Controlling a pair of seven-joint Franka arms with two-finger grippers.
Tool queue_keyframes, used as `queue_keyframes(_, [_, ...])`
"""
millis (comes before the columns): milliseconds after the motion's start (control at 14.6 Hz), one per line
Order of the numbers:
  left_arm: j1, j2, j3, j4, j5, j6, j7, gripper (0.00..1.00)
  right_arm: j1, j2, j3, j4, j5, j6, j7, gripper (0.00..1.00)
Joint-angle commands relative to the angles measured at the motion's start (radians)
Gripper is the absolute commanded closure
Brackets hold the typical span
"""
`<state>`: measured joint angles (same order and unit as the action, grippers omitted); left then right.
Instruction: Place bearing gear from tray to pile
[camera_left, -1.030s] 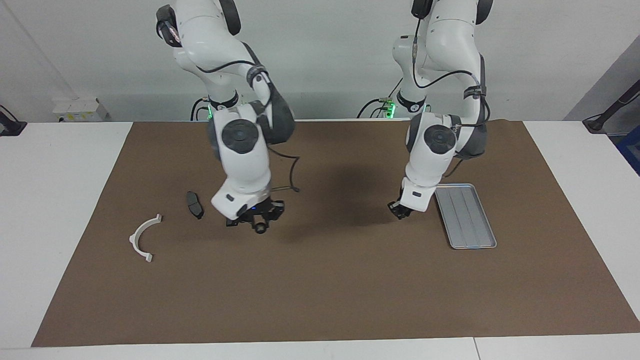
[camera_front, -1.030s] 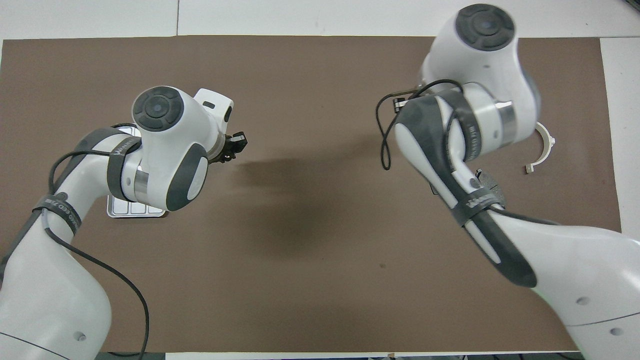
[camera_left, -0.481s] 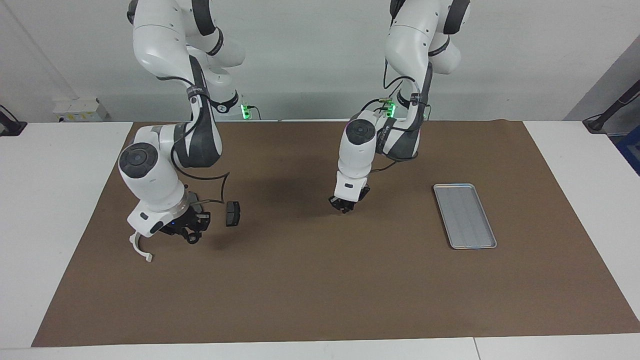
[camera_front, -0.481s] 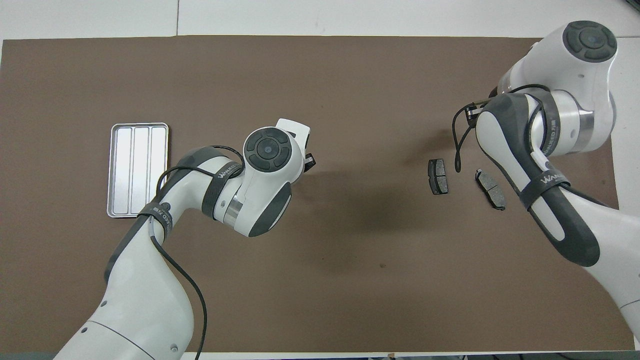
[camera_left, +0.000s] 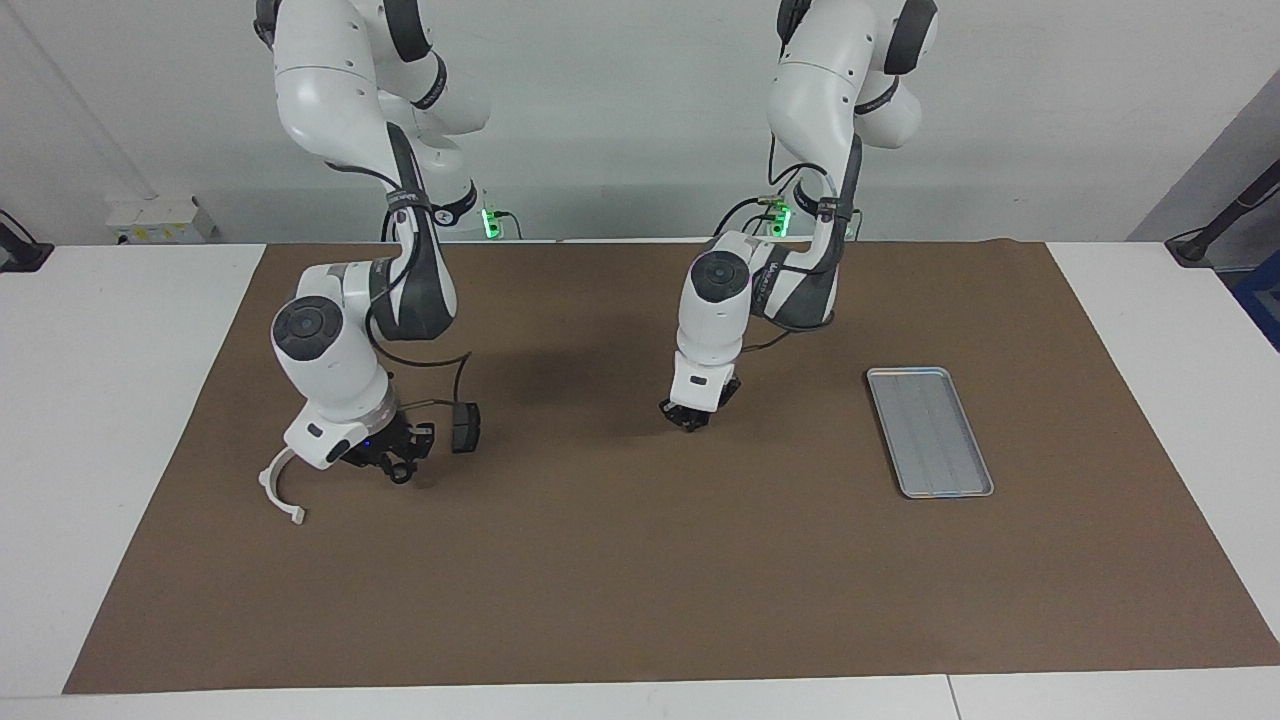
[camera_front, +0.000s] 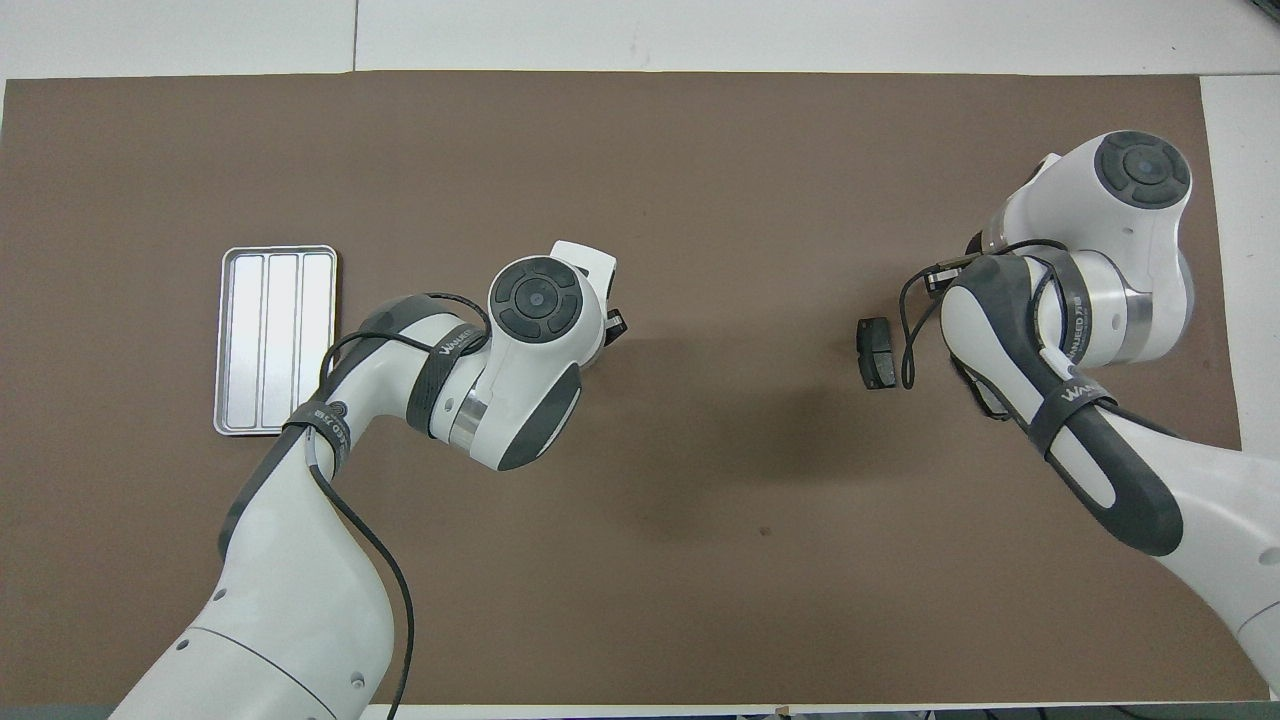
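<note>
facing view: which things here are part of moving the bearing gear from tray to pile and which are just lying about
In the job:
silver-grey ribbed metal tray
the pile: white plastic half-ring bracket and dark grey brake pad
right gripper, low between the two
left gripper, holding something low over mid-mat

Just there:
brown mat
white table

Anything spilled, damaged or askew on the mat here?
Nothing stands out. The tray lies flat with nothing in it, one brake pad and the white half-ring bracket rest on the mat near the right gripper.
</note>
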<state>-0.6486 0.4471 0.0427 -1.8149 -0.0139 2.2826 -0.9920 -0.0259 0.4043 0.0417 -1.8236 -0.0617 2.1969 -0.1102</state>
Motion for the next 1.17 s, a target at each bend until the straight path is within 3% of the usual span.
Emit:
queue_keyframes(0, [-0.011,-0.004,0.011,-0.024,0.012,0.026,-0.016,0.80,-0.048,-0.030,0.015,-0.066,0.003,0.073,-0.080,1.00])
queue_keyframes(69, [-0.011,-0.004,0.011,-0.024,0.012,0.026,-0.016,0.48,-0.057,-0.028,0.015,-0.072,0.003,0.082,-0.088,1.00])
queue_keyframes(137, [-0.011,-0.004,0.013,-0.024,0.012,0.025,-0.019,0.10,-0.065,-0.024,0.015,-0.072,0.003,0.089,-0.094,1.00])
queue_keyframes(206, [-0.010,-0.005,0.016,-0.017,0.012,0.009,-0.019,0.00,-0.071,-0.019,0.015,-0.072,0.003,0.089,-0.107,1.00])
queue_keyframes(412, [0.010,-0.030,0.025,0.025,0.025,-0.105,-0.014,0.00,-0.091,-0.004,0.015,-0.085,0.003,0.130,-0.137,1.00])
queue_keyframes(549, [0.070,-0.140,0.046,0.014,0.040,-0.175,0.018,0.00,-0.088,-0.004,0.015,-0.086,0.003,0.130,-0.134,1.00])
queue_keyframes(618, [0.131,-0.201,0.045,0.013,0.040,-0.219,0.060,0.00,-0.086,-0.004,0.015,-0.086,0.003,0.130,-0.134,0.77])
queue_keyframes(687, [0.176,-0.246,0.045,0.017,0.040,-0.268,0.131,0.00,-0.086,-0.004,0.015,-0.085,0.003,0.123,-0.134,0.02])
queue_keyframes(961, [0.317,-0.384,0.046,0.025,0.038,-0.441,0.427,0.00,-0.066,-0.019,0.015,-0.069,0.006,0.075,-0.083,0.00])
queue_keyframes(1099, [0.362,-0.445,0.046,0.025,0.038,-0.506,0.484,0.00,-0.042,-0.027,0.018,-0.036,0.000,0.040,-0.068,0.00])
